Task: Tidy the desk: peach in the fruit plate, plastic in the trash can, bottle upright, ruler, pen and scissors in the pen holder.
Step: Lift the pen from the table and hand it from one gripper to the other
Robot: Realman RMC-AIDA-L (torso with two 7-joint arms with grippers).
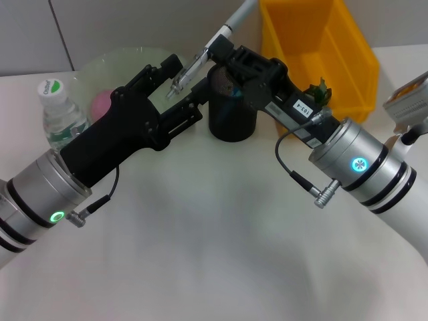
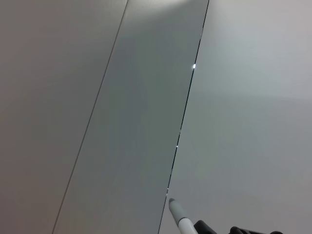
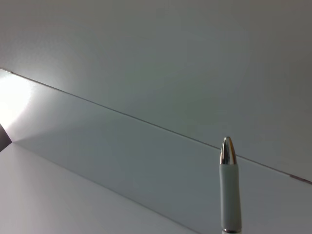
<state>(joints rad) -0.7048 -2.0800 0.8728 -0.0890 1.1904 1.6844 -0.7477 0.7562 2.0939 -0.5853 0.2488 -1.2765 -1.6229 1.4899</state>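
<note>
Right hand [image 1: 215, 52] around slim pen [image 1: 231, 25]

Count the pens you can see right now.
1: a pen held tilted above the black holder, between the left gripper and right gripper. Others may be hidden inside the holder.

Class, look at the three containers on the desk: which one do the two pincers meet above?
The black pen holder. Both pincers, left and right, meet above it at the pen; the yellow bin and green plate stand aside.
</note>
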